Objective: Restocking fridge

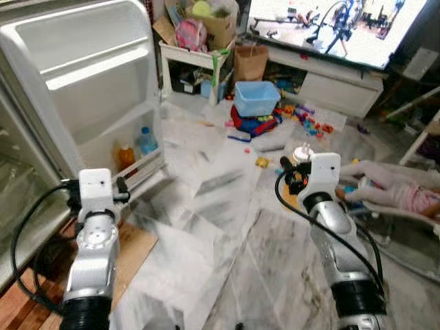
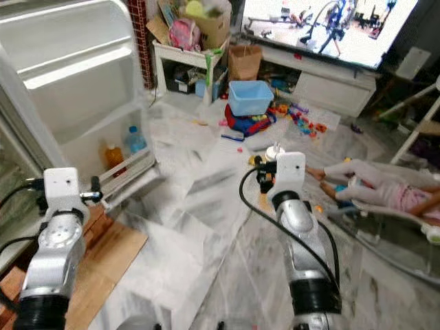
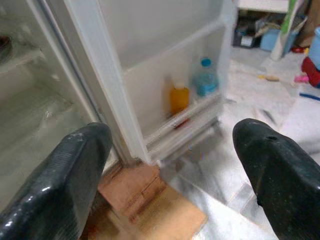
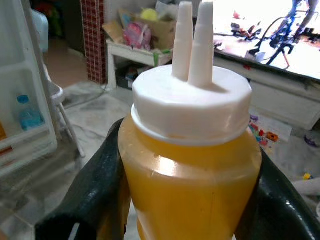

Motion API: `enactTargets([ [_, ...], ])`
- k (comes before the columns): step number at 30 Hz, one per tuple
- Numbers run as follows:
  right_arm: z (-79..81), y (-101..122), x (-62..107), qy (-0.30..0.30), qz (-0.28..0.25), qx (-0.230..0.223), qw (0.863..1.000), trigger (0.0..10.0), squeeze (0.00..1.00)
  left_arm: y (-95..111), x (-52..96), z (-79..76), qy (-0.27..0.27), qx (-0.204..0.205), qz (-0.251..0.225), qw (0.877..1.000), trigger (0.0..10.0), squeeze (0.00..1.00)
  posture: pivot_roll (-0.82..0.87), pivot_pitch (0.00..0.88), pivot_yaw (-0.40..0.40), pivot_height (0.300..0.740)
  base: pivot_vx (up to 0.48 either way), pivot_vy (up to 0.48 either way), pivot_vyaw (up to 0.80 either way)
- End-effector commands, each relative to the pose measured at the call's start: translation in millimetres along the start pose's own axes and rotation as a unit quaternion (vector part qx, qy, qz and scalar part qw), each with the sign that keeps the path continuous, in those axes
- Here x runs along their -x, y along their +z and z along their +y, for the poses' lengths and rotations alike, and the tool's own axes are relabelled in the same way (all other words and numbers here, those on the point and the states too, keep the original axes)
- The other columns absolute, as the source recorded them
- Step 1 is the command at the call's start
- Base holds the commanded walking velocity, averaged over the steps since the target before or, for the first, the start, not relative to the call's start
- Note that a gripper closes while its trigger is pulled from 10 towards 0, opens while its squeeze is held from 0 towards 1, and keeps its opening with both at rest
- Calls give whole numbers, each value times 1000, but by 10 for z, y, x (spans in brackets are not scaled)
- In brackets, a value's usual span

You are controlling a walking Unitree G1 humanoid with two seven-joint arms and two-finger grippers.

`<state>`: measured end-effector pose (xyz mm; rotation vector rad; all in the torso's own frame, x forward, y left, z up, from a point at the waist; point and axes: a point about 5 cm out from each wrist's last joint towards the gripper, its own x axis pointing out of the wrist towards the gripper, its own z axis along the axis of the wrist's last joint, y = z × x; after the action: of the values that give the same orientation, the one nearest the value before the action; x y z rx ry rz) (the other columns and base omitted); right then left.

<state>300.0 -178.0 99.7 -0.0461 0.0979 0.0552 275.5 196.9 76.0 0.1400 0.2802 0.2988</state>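
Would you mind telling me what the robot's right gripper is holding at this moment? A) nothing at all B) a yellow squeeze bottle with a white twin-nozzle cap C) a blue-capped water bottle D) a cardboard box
B: in the right wrist view, the right gripper has its black fingers closed around a yellow squeeze bottle topped by a white cap with two nozzles.

The yellow squeeze bottle point(image 4: 189, 175) is smooth, shiny plastic with a matt white plastic cap point(image 4: 192, 102). The black fingers point(image 4: 90, 195) around it look like shiny rubber. The white fridge door point(image 1: 89, 75) is smooth, glossy plastic. The grey marble floor point(image 1: 227, 227) shines. The brown wooden board point(image 1: 134, 251) looks matt.
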Motion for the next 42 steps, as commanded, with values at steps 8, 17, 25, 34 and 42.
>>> enactTargets([
  [8, 90, 134, -47, 20, -30, -4, 999, 10000, 0, 12, -25, 102, 27, -5, 3, 1000, 10000, 0, 97, 0, -78, 740, 452, 0, 798],
  [17, 114, 125, -54, 27, -29, -11, 999, 10000, 0, -30, -22, 103, 31, 4, 16, 999, 10000, 0, 99, 0, -81, 740, 320, 0, 226],
  [25, 179, 159, -72, 46, -42, 6, 998, 10000, 0, -45, -19, 124, 40, 5, 19, 999, 10000, 0, 103, 0, -84, 740, 272, 0, 200],
  [34, 187, 163, -80, 50, -42, -2, 998, 10000, 0, -47, -20, 122, 47, 3, 20, 999, 10000, 0, 104, 0, -83, 740, 234, -226, 665],
  [42, 243, 166, -72, 65, -47, 5, 997, 10000, 0, -71, -25, 116, 50, 0, 27, 998, 10000, 0, 104, 0, -85, 740, 0, -411, 520],
])
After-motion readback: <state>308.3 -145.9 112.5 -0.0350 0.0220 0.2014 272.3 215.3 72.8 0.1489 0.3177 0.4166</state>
